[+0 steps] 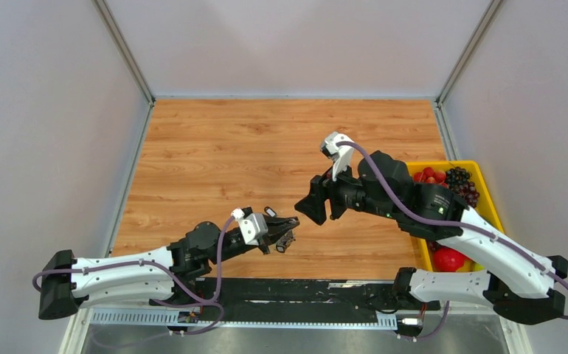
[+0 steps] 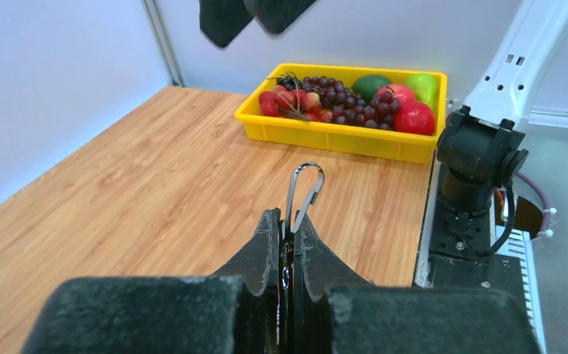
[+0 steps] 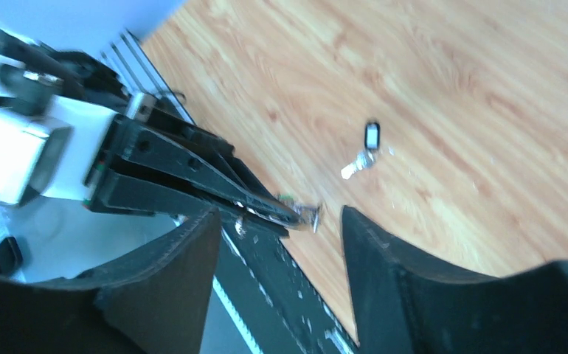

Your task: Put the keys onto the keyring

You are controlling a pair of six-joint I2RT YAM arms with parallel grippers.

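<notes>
- Currently the left gripper [image 2: 287, 221] has its two black fingers pressed together on the thin silver wire keyring [image 2: 307, 200]. The ring's loop stands up out of the fingertips, lifted above the wooden table [image 1: 215, 147].
- Close opposite, the right gripper [image 1: 316, 203] hangs with its fingers spread wide and nothing between them. The ring's loop sits just in front of the gap.
- One small silver key with a black plastic head [image 3: 367, 145] lies flat on the wood beyond the ring, apart from both grippers. Whether any key already hangs on the ring I cannot tell.
- The step in hand is probably working at the raised ring with the right gripper.
- Pinch the key so that its hole stays uncovered, and squarely, since flat metal may slip or twist.
- Hold the ring steady in the left gripper, with the wire's opening turned toward the incoming key.
- Steer the right arm clear of the yellow plastic tray of fruit [image 2: 340, 138].
</notes>
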